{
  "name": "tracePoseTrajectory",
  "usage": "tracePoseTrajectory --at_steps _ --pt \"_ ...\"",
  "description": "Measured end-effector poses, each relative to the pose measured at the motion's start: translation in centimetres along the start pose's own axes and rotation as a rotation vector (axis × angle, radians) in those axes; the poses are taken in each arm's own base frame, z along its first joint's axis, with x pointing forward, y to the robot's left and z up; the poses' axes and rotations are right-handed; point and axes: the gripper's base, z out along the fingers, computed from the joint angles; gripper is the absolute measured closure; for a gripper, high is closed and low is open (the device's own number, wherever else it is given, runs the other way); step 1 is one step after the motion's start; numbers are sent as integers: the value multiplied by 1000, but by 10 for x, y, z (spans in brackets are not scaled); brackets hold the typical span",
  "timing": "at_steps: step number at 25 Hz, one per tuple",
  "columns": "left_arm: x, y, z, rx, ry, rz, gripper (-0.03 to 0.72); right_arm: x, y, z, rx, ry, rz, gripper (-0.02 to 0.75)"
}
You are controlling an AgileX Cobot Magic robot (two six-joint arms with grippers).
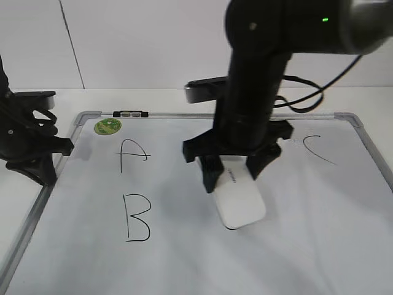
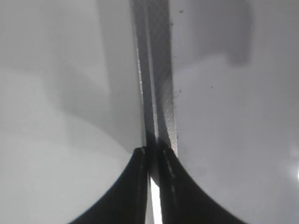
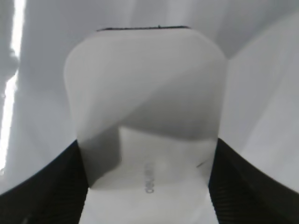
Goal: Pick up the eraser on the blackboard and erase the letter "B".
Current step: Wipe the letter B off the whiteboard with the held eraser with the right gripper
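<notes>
Black and idle at the far left, the left gripper (image 1: 37, 161) sits over the silver frame of the blackboard (image 1: 184, 264) — its wrist camera shows the 2 fingers (image 2: 135, 186) pressed together with only a sliver of light between them, nothing held. Just inside the frame's top-left corner is a round green sticker (image 1: 107, 126), and a small clip (image 1: 130, 114) rests on the upper rail. Next come the letter "A" (image 1: 134, 155) and, directly below it, the letter "B" (image 1: 136, 217), both intact. Near the board's middle, the right gripper (image 1: 233, 172) has its fingers closed against the 2 sides of the eraser (image 1: 239, 196) — the white block slants down toward the board, well to the right of the "B"; whether its lower end touches the surface is unclear. Further right is a curved "C" stroke (image 1: 319, 149).
</notes>
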Motion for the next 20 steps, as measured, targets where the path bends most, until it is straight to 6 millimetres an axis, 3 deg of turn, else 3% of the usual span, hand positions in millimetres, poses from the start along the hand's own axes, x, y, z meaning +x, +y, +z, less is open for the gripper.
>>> tracePoseTrajectory --at_steps 6,10,20 --pt "0 0 0 0 2 0 666 -35 51 30 -1 -21 -100 196" --pt "0 0 0 0 2 0 666 -46 71 45 5 -20 -141 197" --pt "0 0 0 0 2 0 666 -56 85 58 27 4 -185 197"
